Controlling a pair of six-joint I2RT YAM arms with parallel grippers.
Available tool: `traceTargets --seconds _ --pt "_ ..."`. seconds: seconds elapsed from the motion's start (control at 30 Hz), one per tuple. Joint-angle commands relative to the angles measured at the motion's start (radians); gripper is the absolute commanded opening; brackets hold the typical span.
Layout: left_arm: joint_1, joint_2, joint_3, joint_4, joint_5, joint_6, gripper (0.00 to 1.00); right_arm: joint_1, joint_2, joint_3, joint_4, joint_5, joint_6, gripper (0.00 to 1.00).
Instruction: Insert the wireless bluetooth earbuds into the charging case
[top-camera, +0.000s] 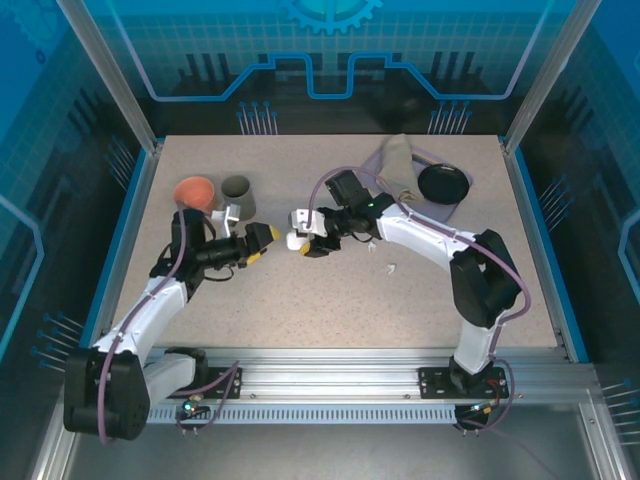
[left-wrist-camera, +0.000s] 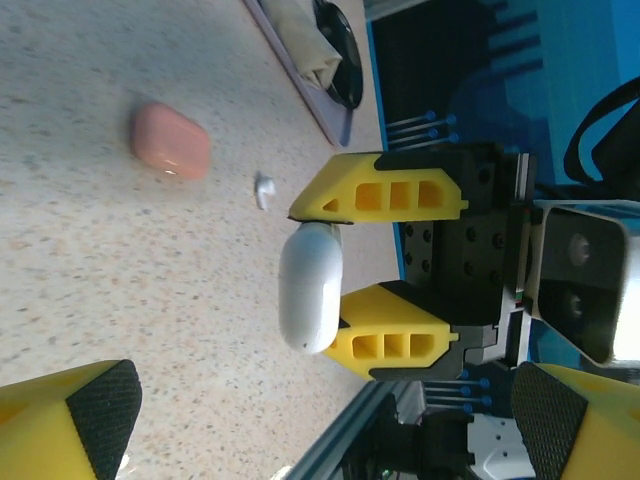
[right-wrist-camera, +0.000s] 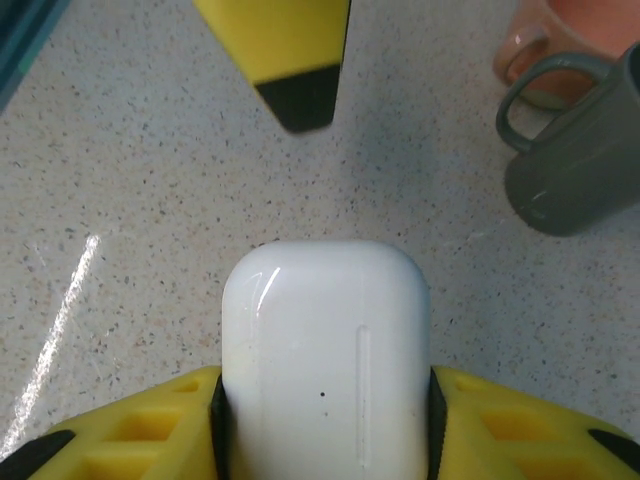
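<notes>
My right gripper (right-wrist-camera: 325, 405) was clamped across the narrow edges of the glossy white charging case (right-wrist-camera: 325, 330), which I judged light, rigid and slippery; my left gripper (top-camera: 259, 243) gaped facing it, a tiny white earbud (left-wrist-camera: 265, 190) lying beside the clamped jaws.
</notes>
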Motion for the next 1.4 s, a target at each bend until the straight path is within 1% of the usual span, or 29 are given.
traceTargets --seconds 0.0,0.1,0.23,0.33,0.57,0.73,0.9,1.1,1.23,1.3,1.37 --pt "-0.043 0.029 0.058 0.014 -0.003 0.015 0.99 -0.015 -0.059 -0.026 0.072 -0.057 0.058 0.47" --pt "-0.074 0.058 0.072 0.026 -0.016 0.018 0.98 -0.016 -0.083 -0.044 0.096 -0.073 0.077 0.47" --pt "-0.112 0.094 0.088 0.055 -0.020 0.010 0.91 -0.013 -0.097 -0.060 0.114 -0.086 0.093 0.48" --pt "-0.133 0.114 0.102 0.060 -0.022 0.011 0.82 -0.011 -0.097 -0.061 0.112 -0.088 0.097 0.48" --pt "-0.163 0.156 0.128 0.066 -0.033 0.013 0.56 -0.006 -0.083 -0.043 0.094 -0.086 0.092 0.47" --pt "-0.170 0.162 0.134 0.071 -0.046 0.013 0.43 -0.005 -0.079 -0.036 0.078 -0.088 0.086 0.48" --pt "-0.172 0.162 0.137 0.068 -0.048 0.017 0.35 -0.002 -0.071 -0.026 0.063 -0.082 0.083 0.48" --pt "-0.174 0.159 0.143 0.062 -0.049 0.025 0.22 -0.004 -0.065 -0.016 0.054 -0.080 0.088 0.48" --pt "-0.174 0.154 0.152 0.046 -0.049 0.040 0.16 -0.003 -0.063 -0.010 0.050 -0.073 0.089 0.49" --pt "-0.174 0.147 0.156 0.037 -0.052 0.050 0.13 -0.004 -0.067 -0.008 0.047 -0.067 0.087 0.52" --pt "-0.175 0.140 0.159 0.033 -0.056 0.062 0.12 -0.004 -0.072 -0.009 0.049 -0.060 0.090 0.55"
